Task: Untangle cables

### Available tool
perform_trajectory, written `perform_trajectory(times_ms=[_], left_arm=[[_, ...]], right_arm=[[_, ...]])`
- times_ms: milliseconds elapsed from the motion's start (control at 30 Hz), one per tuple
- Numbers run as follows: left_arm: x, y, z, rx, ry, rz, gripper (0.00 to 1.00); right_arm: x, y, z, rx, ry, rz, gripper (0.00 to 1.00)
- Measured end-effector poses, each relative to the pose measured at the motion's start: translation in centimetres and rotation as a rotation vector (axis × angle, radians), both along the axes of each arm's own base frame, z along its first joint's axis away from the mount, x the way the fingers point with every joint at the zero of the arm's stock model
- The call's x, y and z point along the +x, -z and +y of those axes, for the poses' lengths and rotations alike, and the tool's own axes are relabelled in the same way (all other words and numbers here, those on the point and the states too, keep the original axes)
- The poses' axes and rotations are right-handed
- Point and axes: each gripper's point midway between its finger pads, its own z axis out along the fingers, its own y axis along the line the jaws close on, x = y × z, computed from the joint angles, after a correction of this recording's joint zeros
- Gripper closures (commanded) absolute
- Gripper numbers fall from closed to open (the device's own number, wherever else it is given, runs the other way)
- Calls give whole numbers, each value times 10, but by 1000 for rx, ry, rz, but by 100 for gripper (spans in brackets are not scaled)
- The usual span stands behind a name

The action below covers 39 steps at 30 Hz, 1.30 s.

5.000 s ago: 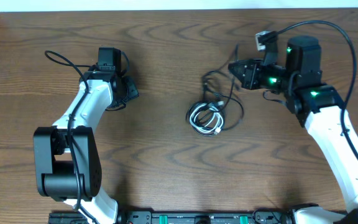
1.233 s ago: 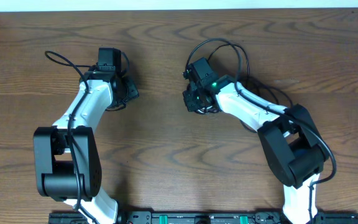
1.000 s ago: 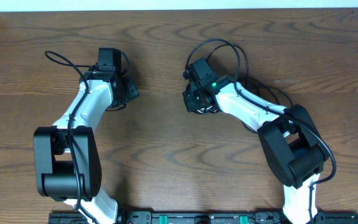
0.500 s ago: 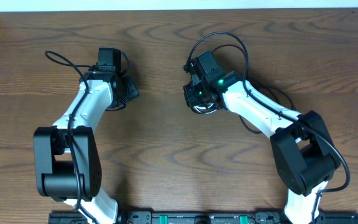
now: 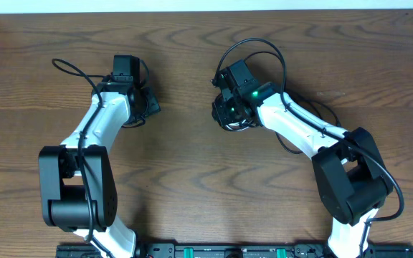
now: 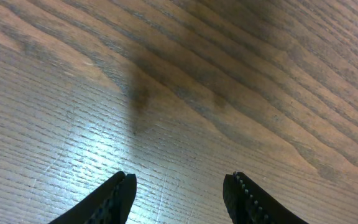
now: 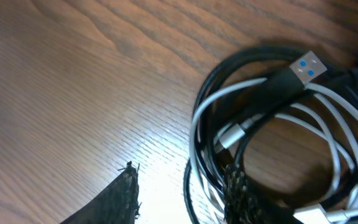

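Over those few seconds the right gripper had swung in from two o'clock to just right of table centre, jaws wide astride an edge strand of the still-coiled black cable and white cable, which looked ready for a first pull, while the left gripper waited open at ten o'clock.

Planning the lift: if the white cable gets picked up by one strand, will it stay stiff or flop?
Probably flops: the white cable lies in thin, loose curved loops. It likely won't rise alone, since those loops interweave with the black cable, which may drag along. It looks light.
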Motion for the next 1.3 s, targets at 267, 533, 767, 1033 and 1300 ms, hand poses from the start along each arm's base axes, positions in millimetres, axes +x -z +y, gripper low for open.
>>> perform_trajectory(times_ms=[267, 533, 767, 1033, 1300], left_arm=[[0, 0, 0, 0, 0, 0, 50], [0, 0, 0, 0, 0, 0, 50], [0, 0, 0, 0, 0, 0, 49], [0, 0, 0, 0, 0, 0, 49], [0, 0, 0, 0, 0, 0, 49]], right_arm=[[2, 6, -16, -102, -2, -34, 34], [5, 8, -20, -130, 4, -49, 17], [4, 22, -22, -150, 3, -25, 17], [3, 28, -23, -157, 2, -15, 32], [3, 29, -23, -160, 7, -15, 83]])
